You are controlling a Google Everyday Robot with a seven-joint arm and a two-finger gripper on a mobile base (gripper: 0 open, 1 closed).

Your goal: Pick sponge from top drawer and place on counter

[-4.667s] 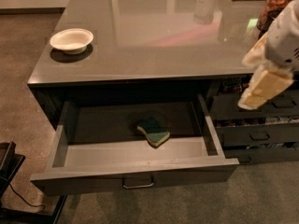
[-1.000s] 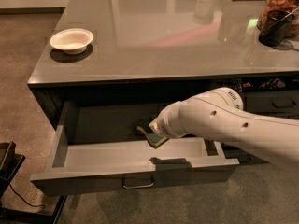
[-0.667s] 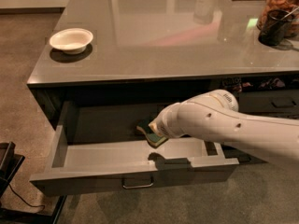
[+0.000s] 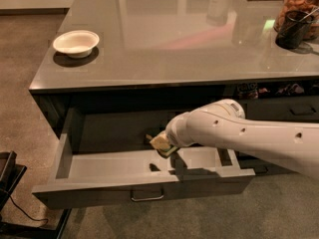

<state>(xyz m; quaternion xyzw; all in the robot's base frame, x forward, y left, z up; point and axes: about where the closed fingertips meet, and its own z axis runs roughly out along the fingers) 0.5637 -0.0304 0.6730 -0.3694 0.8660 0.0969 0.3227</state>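
Observation:
The top drawer (image 4: 109, 167) is pulled wide open below the counter (image 4: 164, 39). My white arm reaches in from the right, and my gripper (image 4: 161, 143) is down inside the drawer at its middle, right on the sponge. Only a thin green edge of the sponge (image 4: 172, 150) shows under the gripper's cream tip; the rest is hidden by it. The drawer's small metal bar handle (image 4: 147, 197) is on its front.
A white bowl (image 4: 76, 42) sits on the counter's left side. A dark cup (image 4: 291, 30) and a jar (image 4: 301, 4) stand at the counter's far right. Narrower dark drawers (image 4: 294, 111) are stacked to the right. A black stand (image 4: 7, 180) is on the floor at the lower left.
The arm has swung from the counter's right side down into the drawer onto the sponge. Over the last second it has barely moved.

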